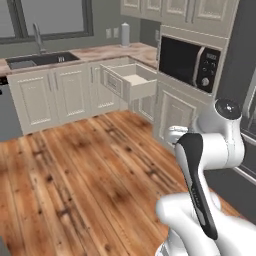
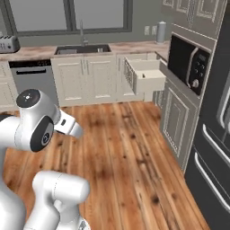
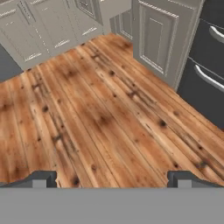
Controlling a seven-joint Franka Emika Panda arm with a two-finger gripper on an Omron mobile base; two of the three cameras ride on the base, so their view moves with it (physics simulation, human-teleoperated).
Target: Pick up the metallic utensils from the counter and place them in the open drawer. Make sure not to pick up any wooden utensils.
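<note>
Holding my claw (image 3: pixel 112 179) with its jaws spread wide and nothing between them, I am pointing it down at the plank floor (image 3: pixel 100 118), well short of the open drawer (image 1: pixel 131 82). Where the metallic utensils are lying I cannot tell from here.

I am judging those pieces to be light, stiff and slick. They are thin enough to lie almost flush with the stone, so they are likely to skate away under a careless pinch. I am planning to take the knife across its dark handle, close to where the blade begins, and the all-silver utensil across its middle so that it hangs level. I am reckoning that neither is fragile. The pale wooden utensil I am leaving alone.

The hand view is giving me the floor grain below the drawer, plus a cream cabinet door (image 3: pixel 155 37) and the dark fridge front (image 3: pixel 205 65) off to the drawer's right. The left base view is looking into the drawer, showing its pale inside and panelled front, with the microwave (image 1: pixel 190 62) just to its right and the sink (image 1: pixel 42 59) well to its left. The right base view is catching the drawer (image 2: pixel 146 74) more side-on. It is adding what lies further to the drawer's left, a dishwasher (image 2: pixel 33 78) beyond the sink and a toaster (image 2: pixel 9 44) on the counter past that.
</note>
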